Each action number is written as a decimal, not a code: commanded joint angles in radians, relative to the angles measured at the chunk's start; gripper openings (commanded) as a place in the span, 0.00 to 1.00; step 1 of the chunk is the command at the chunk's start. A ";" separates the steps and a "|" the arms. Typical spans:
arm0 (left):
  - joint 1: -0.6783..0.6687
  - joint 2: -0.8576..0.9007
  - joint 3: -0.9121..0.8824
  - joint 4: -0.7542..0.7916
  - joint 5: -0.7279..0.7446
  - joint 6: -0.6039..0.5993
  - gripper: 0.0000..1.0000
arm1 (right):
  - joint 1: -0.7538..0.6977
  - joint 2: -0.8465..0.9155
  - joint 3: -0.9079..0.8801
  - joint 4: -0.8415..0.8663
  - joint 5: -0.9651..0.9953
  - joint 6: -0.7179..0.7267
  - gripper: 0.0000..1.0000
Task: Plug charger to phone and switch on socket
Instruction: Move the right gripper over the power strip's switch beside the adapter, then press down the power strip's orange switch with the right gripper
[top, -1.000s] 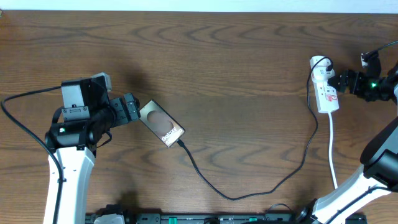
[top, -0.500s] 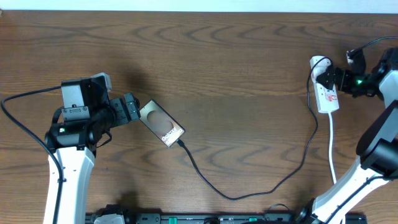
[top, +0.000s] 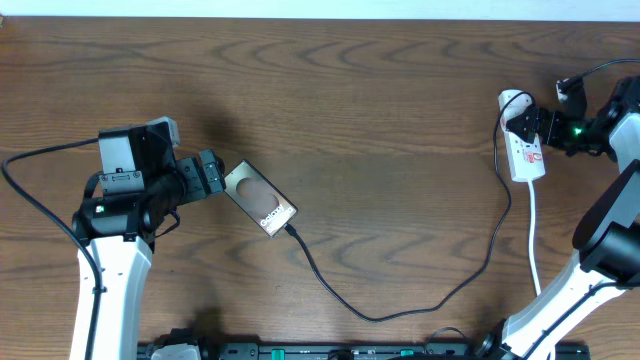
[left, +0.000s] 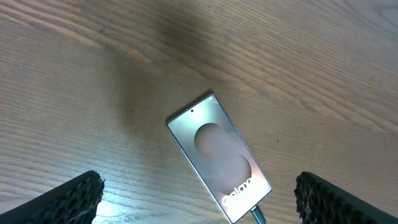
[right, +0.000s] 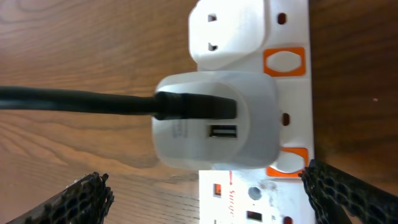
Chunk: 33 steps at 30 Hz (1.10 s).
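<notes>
Two steps, one looks done: we see the charger (top: 375, 318) plugged into the phone (top: 259, 199), lying centre-left. Left gripper (top: 214, 176) hangs open beside it. Right gripper (top: 545, 128) hovers open over the socket (top: 523, 152); next we press the orange switch (right: 292, 159) by the adapter (right: 211, 130).

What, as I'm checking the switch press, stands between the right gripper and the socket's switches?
Nothing visible. The right gripper hangs open over the socket; the white adapter sits beside the orange switches, only crowding the lower one's edge.
</notes>
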<state>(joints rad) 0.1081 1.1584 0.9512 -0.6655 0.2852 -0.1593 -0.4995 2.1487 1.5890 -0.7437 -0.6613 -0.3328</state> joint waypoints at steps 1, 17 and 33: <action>-0.003 -0.003 0.003 0.000 -0.006 0.010 0.99 | 0.004 0.016 0.019 0.001 -0.053 0.015 0.99; -0.003 -0.003 0.003 0.000 -0.006 0.009 0.99 | 0.042 0.057 0.019 0.003 -0.056 0.034 0.99; -0.003 -0.003 0.003 0.000 -0.006 0.010 0.99 | 0.076 0.057 0.011 -0.028 -0.056 0.068 0.99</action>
<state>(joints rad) 0.1081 1.1584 0.9512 -0.6655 0.2855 -0.1593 -0.4587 2.1731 1.6112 -0.7376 -0.6613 -0.2951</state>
